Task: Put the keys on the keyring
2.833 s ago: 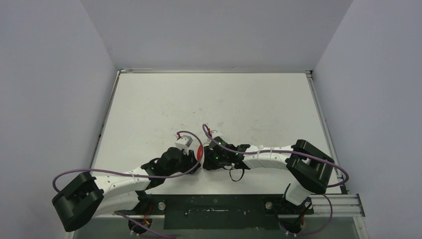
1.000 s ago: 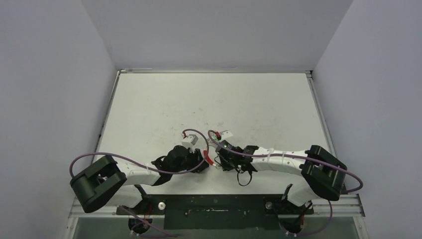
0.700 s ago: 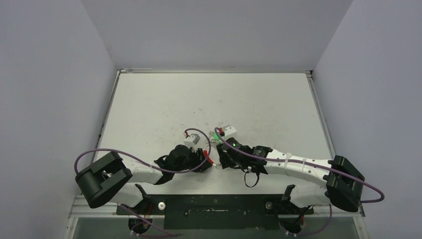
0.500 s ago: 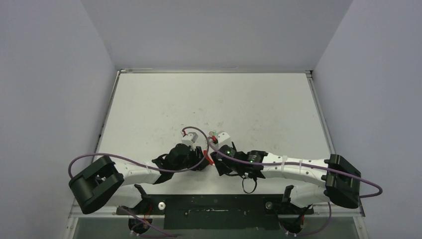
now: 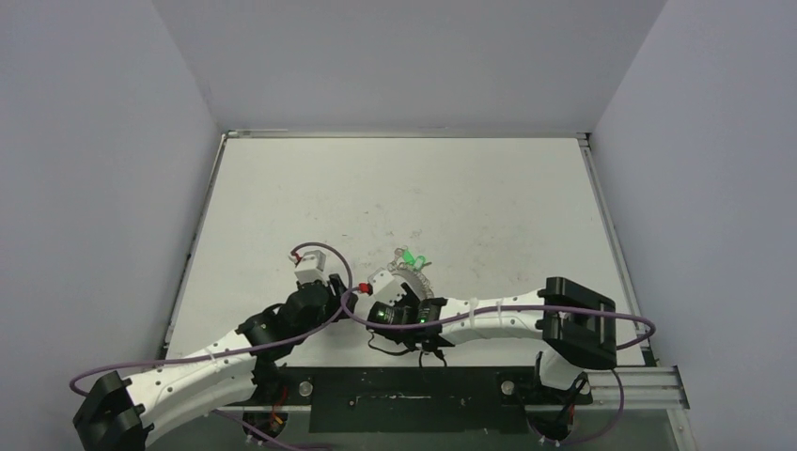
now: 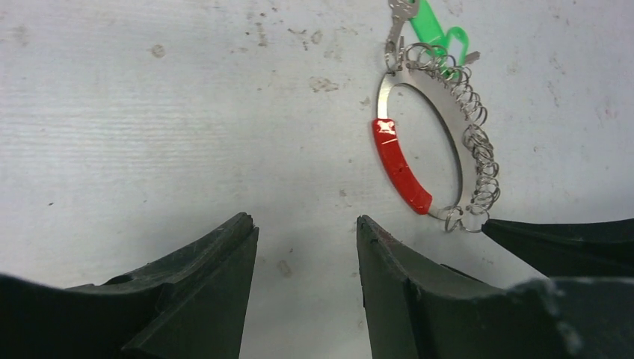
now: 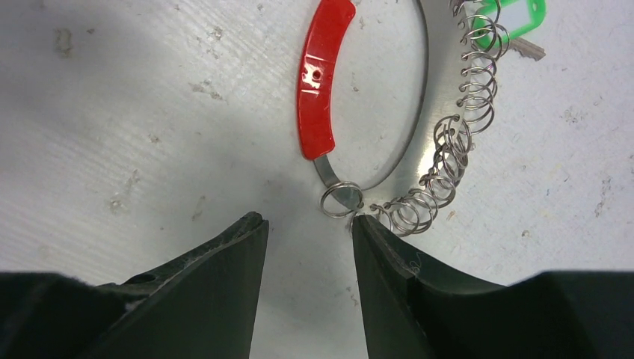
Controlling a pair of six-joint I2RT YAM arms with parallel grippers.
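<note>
A big loop of flat silver metal band with one curved red plastic segment (image 6: pixel 400 168) lies flat on the scuffed white worktop (image 5: pixel 489 188), near the front edge and about midway across, between the two arms' wrists. A string of small wire rings is threaded along the side of the band opposite the red piece, bunched like a loose spring. At the far end of the loop sit the tiny silver keys with their bright green plastic tag (image 6: pixel 435 28), the tag poking out past the band onto the worktop. They look to be hooked in among the wire rings there, though the tangle is too fine to be sure of it. The left arm's jaws stand fairly wide with nothing between them, the gap over bare worktop, and the loop lies beyond them and off to the right, apart from both black fingers (image 6: pixel 217 277). The right arm's jaws are also parted and empty, pointed at the near end of the loop. One small wire ring, at the foot of the red segment, lies just beyond the gap, and the last of the coils lies just beside the right-hand fingertip (image 7: pixel 374 239).
</note>
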